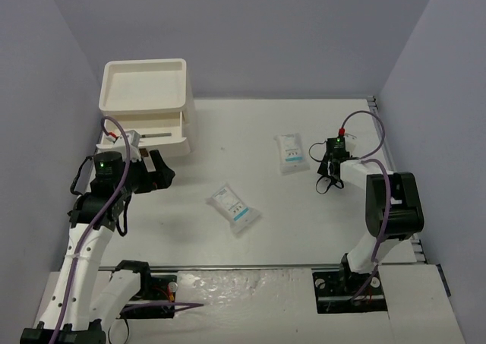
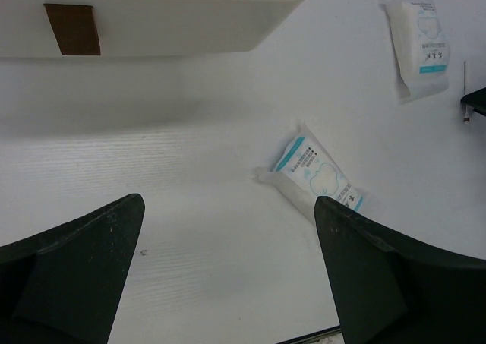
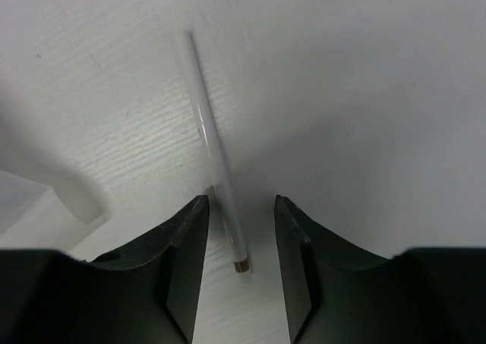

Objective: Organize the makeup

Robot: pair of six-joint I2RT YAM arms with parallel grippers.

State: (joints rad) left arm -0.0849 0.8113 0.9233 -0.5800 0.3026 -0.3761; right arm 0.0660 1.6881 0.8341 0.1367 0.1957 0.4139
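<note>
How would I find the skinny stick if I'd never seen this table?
Start at the big white drawer box far left, then look across to the right gripper. On the table between its open fingers lies the stick: pale, very thin, brown-tipped, unlike the two flat white packets nearby.

We see bare table [image 1: 250, 120] across the upper middle of the top view, with room to pass. The drawer box [image 1: 144, 105] blocks the upper left, and the left gripper [image 1: 158, 171], fingers spread wide, sits just beside its front. The centre packet [image 1: 235, 208] and the right packet [image 1: 291, 152] lie in the way, with a bare lane between them. The walls [image 1: 266, 40] close off the left, right and far sides. In the right wrist view, a thin stick [image 3: 213, 143] lies between the parted fingers of the right gripper [image 3: 241, 203].
</note>
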